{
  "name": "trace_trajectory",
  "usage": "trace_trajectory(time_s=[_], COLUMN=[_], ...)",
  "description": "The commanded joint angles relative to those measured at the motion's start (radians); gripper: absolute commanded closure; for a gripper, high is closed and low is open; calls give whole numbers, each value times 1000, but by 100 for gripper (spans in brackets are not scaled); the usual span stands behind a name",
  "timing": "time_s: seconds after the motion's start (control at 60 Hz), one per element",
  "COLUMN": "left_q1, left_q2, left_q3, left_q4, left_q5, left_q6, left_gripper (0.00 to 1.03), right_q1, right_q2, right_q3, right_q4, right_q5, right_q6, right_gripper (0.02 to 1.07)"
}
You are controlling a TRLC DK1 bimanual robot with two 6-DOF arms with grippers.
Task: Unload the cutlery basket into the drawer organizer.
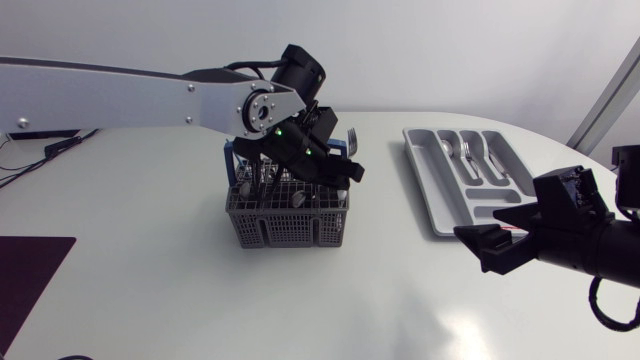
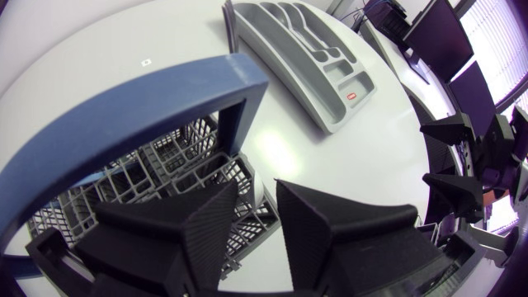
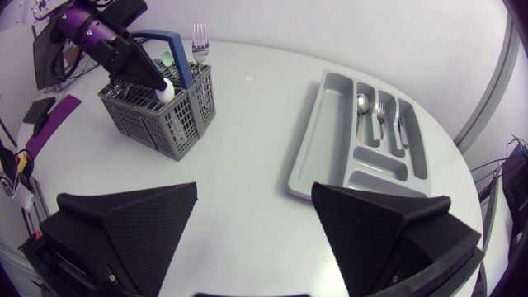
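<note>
The grey mesh cutlery basket (image 1: 290, 225) (image 3: 157, 120) with a blue handle (image 2: 124, 124) stands left of the table's middle. A fork (image 3: 199, 37) and several other pieces stick up from it. My left gripper (image 1: 340, 174) (image 2: 260, 206) hangs over the basket's right side. Its fingers are drawn close on a white rounded utensil end (image 3: 166, 90) between them. The grey drawer organizer (image 1: 450, 200) (image 3: 318, 157) lies at the right and holds a spoon (image 3: 363, 103), a fork (image 3: 380, 115) and a knife (image 3: 400, 128). My right gripper (image 1: 495, 235) (image 3: 256, 214) is open and empty, near the organizer's front end.
A dark purple mat (image 1: 30, 280) lies at the table's left front edge. Bare white tabletop separates the basket from the organizer. The organizer's short front compartment carries a red label (image 2: 353, 95).
</note>
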Motion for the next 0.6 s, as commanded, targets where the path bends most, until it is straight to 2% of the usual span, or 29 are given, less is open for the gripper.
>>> trace_trajectory(time_s=[0.0, 0.35, 0.4, 0.583], left_q1=[-7, -20, -22, -37], left_q2=[33, 33, 30, 34], left_q3=[18, -4, -4, 5], left_q4=[3, 14, 14, 11], left_q5=[-2, -3, -5, -36], left_q6=[-25, -24, -24, -11], left_gripper=[75, 84, 88, 89], right_q1=[-10, -13, -11, -11], right_q2=[11, 16, 16, 16], right_q3=[-18, -23, -25, -28], right_q4=[10, 19, 19, 23], right_q5=[-2, -2, -2, -2], right_q6=[-22, -28, -28, -28], right_gripper=[7, 7, 7, 7])
